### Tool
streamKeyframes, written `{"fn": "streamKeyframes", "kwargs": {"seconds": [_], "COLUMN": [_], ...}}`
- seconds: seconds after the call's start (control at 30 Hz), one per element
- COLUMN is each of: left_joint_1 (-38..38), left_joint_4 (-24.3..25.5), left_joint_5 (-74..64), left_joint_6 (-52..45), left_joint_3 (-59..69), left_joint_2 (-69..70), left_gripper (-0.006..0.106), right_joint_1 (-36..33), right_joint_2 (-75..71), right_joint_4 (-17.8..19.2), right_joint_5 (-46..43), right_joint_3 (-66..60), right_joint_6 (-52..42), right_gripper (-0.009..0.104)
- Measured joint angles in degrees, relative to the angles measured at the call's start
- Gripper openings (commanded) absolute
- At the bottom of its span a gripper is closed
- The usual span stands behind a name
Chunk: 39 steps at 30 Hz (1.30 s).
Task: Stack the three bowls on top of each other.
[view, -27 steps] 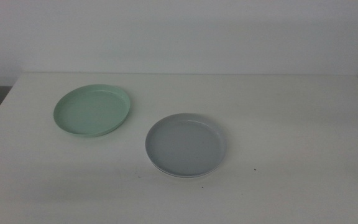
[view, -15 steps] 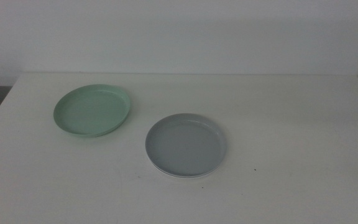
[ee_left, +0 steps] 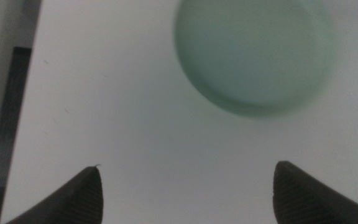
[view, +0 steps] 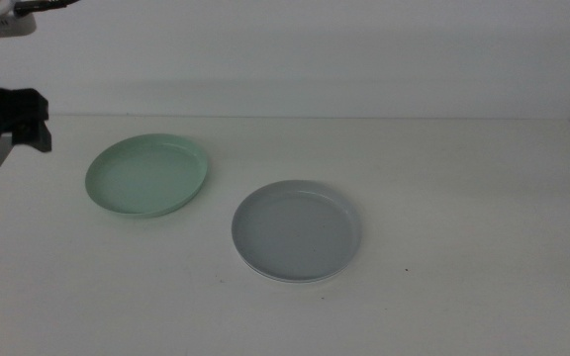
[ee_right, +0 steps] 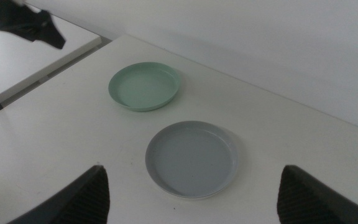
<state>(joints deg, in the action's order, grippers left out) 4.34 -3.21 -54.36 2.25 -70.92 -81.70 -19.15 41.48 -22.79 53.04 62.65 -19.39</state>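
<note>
Two bowls visible: mint green bowl point(view: 147, 175) near table point(view: 463, 198) far-left corner, grey bowl point(view: 296, 229) at centre. My left gripper point(ee_left: 185, 186) wide apart, empty, above green bowl; right gripper point(ee_right: 191, 190) also wide, empty.

You see mint green bowl point(view: 147, 175) upright, empty, behind and left of grey bowl point(view: 296, 229), well apart. Grey bowl nested on white bowl point(view: 287, 280); only thin white rim shows beneath its near edge.
</note>
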Motion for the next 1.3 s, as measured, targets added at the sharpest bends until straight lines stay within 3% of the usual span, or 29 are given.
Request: {"fn": "streamKeyframes", "kwargs": {"seconds": [0.13,0.33,0.67,0.93,1.17,1.3], "left_joint_1": [2.97,5.72,5.74,2.82,2.44,2.66], "left_joint_4": [-1.18,-10.43,-12.70,-12.51,-12.87,-13.23], "left_joint_5": [2.50,8.11,14.68,19.08,19.46,18.27], "left_joint_6": [-2.25,-12.25,-15.62,-15.93,-16.21,-15.55], "left_joint_3": [-4.43,-9.03,-16.65,-18.20,-19.50,-19.65], "left_joint_2": [-9.03,-22.69,-37.38,-43.32,-44.41,-42.64], "left_gripper": [0.094,0.094,0.090,0.060,0.002,-0.002], "right_joint_1": [0.00,0.00,0.00,0.00,0.00,0.00], "right_joint_2": [0.10,0.10,0.10,0.10,0.10,0.10], "right_joint_4": [0.00,0.00,0.00,0.00,0.00,0.00], "right_joint_5": [0.00,0.00,0.00,0.00,0.00,0.00], "right_joint_3": [0.00,0.00,0.00,0.00,0.00,0.00], "right_joint_6": [0.00,0.00,0.87,0.87,0.90,1.11], "right_gripper": [0.084,0.084,0.084,0.084,0.084,0.084]}}
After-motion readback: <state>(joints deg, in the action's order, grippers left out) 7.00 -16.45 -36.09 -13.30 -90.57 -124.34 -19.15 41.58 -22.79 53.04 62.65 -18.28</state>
